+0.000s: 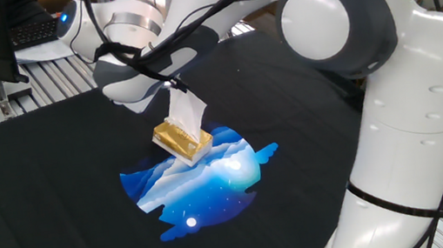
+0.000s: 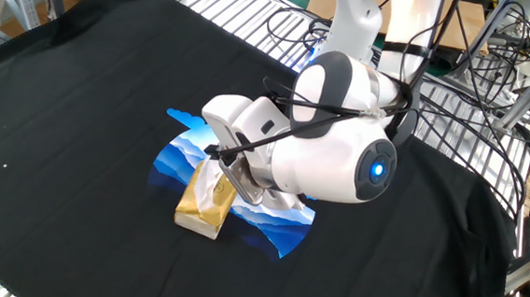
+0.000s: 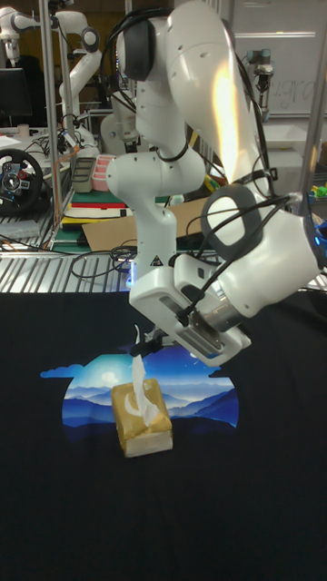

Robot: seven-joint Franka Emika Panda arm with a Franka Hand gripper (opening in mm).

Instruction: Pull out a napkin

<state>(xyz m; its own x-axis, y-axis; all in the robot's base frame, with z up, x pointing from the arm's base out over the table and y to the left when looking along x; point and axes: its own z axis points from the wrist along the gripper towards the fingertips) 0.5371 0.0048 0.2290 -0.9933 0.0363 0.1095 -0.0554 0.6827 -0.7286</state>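
Note:
A white napkin (image 1: 186,114) (image 3: 138,376) (image 2: 215,188) stands stretched up out of the slot of a golden-yellow tissue pack (image 1: 181,140) (image 2: 201,203) (image 3: 143,418). The pack lies on the blue print of the black cloth. My gripper (image 1: 171,91) (image 3: 143,343) (image 2: 225,167) hangs just above the pack, shut on the napkin's upper end. The napkin's lower end is still inside the pack. In the other fixed view most of the napkin shows between the gripper and the pack.
A black cloth (image 1: 60,218) with a blue landscape print (image 1: 213,182) covers the table. Metal racking and cables (image 2: 476,79) run along the far side. A keyboard (image 1: 36,30) lies beyond the cloth's edge. The white arm (image 1: 405,114) rises at the right.

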